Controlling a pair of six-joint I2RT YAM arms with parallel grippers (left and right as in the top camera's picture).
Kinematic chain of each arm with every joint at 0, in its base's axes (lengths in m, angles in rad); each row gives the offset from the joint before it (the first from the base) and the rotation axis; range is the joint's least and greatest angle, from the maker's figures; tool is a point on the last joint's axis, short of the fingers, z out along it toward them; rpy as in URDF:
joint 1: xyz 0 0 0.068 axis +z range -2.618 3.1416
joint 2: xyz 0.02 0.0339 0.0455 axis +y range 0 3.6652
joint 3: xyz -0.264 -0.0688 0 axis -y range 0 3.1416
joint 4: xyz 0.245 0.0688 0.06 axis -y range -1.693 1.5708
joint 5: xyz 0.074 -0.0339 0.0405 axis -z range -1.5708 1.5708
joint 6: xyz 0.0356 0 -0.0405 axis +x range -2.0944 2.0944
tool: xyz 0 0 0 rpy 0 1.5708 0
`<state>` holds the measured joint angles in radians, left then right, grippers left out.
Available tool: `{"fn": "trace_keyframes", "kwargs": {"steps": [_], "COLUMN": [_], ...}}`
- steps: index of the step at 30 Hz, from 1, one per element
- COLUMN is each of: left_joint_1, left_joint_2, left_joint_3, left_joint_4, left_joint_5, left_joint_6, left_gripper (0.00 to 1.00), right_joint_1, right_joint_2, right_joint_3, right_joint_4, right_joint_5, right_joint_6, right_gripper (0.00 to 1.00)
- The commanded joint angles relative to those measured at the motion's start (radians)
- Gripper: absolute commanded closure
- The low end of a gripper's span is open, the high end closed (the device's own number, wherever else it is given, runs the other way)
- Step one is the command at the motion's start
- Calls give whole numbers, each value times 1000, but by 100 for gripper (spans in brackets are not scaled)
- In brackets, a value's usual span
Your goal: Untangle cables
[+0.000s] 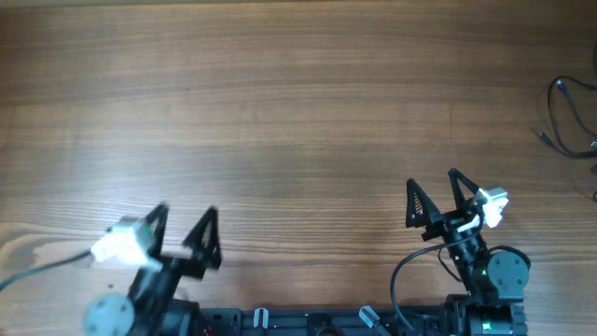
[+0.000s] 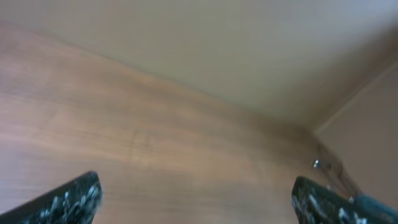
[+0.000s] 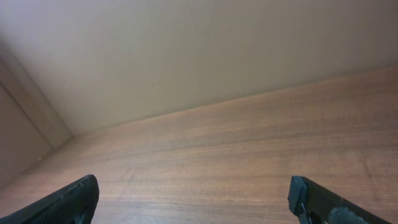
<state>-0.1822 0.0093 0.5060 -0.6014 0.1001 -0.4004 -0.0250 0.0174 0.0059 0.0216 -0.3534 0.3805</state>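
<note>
The cables (image 1: 569,117) are thin black wires lying loosely at the far right edge of the wooden table (image 1: 298,112), partly cut off by the frame. In the left wrist view they show blurred at the far right (image 2: 333,169). My left gripper (image 1: 185,229) is open and empty near the front left edge; its fingertips frame bare wood in the left wrist view (image 2: 196,199). My right gripper (image 1: 434,194) is open and empty near the front right, well short of the cables. The right wrist view (image 3: 193,196) shows only bare wood between its fingers.
A beige wall (image 3: 186,56) rises behind the table's far edge. The arm bases and their thicker black cabling (image 1: 401,280) sit along the front edge.
</note>
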Motion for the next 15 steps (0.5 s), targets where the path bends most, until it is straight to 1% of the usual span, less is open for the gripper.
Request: {"fn": "trace_keyframes", "kwargs": {"steps": [1,4,7,11,15], "left_joint_1": [4,4,6,39,99], "left_joint_2": [-5,-5,-5,-5,-5], "left_joint_3": [-177,-303,-380,-422,-422], "left_joint_4": [219,437,560,640,645], "left_joint_5": [90,90,33,-28,-95], "left_joint_6": [27,27,27,27,27], "left_gripper": [0,0,0,0,0], "right_joint_1": [5,5,5,5,5], "right_joint_2": [-14,-14,-14,-14,-14], "right_joint_3": [1,1,1,1,1], "right_joint_4": [2,2,2,2,2], "right_joint_5": [16,16,17,17,16], "right_joint_6": [-13,-13,-13,-13,-14], "right_gripper": [0,0,1,0,0]}}
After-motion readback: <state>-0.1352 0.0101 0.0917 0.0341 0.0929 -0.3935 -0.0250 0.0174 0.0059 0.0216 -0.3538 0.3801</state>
